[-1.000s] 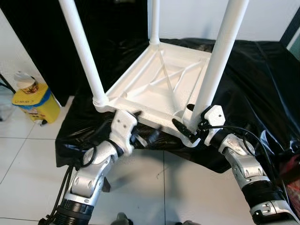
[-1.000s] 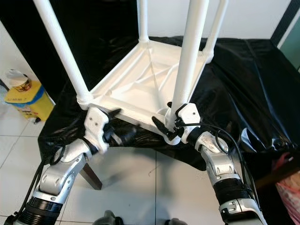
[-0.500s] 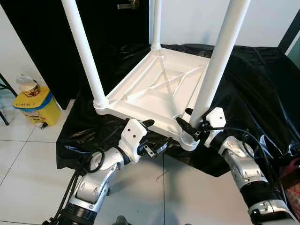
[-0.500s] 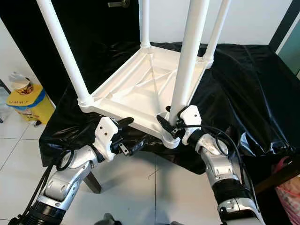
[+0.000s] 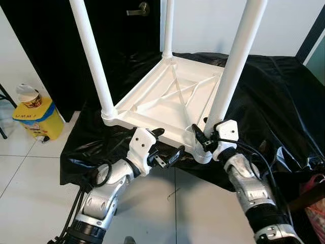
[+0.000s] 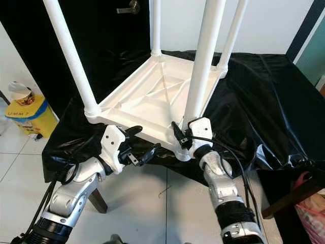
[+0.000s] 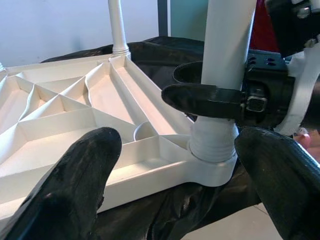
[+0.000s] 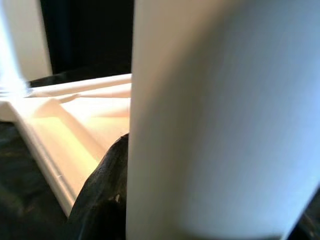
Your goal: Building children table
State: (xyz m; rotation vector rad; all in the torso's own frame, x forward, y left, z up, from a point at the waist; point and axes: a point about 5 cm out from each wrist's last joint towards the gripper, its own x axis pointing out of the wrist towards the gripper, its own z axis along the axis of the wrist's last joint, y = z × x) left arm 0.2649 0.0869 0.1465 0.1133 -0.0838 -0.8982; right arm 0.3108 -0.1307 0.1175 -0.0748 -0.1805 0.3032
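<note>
The white children's table [image 5: 167, 101] lies upside down on a black-draped surface [image 5: 274, 96], its legs pointing up. My right gripper [image 5: 203, 138] is shut around the base of the near right leg [image 5: 231, 66], just above its socket; in the right wrist view that leg [image 8: 220, 115] sits right against a black finger [image 8: 105, 185]. My left gripper [image 5: 166, 145] hangs open just in front of the tabletop's near edge, holding nothing. The left wrist view has its two fingertips [image 7: 75, 190] spread wide, with the right gripper's finger [image 7: 205, 100] across the leg [image 7: 225, 60].
A yellow bin [image 5: 34, 114] with a cup on top stands on the tiled floor [image 5: 30, 188] to the left. A dark door with a handle [image 5: 137, 9] is behind. The near left leg [image 5: 94, 61] and a far leg [image 5: 166, 28] rise beside my arms.
My left gripper has barely moved in front of the table's near edge, still open. The right gripper stays on the leg. The camera rose slightly.
</note>
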